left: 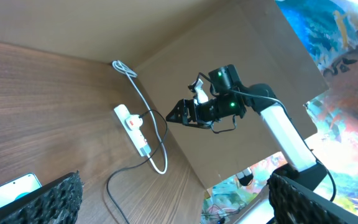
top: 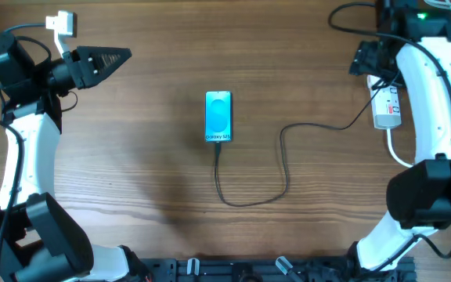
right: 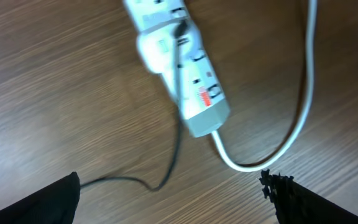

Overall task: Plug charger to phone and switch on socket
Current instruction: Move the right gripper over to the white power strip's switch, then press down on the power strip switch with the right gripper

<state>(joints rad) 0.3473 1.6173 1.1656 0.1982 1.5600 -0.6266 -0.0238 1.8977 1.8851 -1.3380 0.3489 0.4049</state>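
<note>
Lying mid-scene on the tabletop (top: pixel 131 180), turquoise-screened phone (top: pixel 218 117) with black charger cable (top: pixel 284 168) meeting its near edge and looping right to the white power strip (top: pixel 387 106), right tool (right: pixel 169 180) released and empty close by it, left tool (top: pixel 120 56) released at far left.

Wide open worktop (top: pixel 131 172) left of the phone (top: pixel 218 117); on its right the charger (top: pixel 284 157) loops across toward the socket (top: pixel 387 108).

Wooden table (top: pixel 131 157) carries the phone (top: pixel 218 117), the black charger (top: pixel 288 176) looping from it, and the white socket (top: pixel 387 106) at the right
</note>
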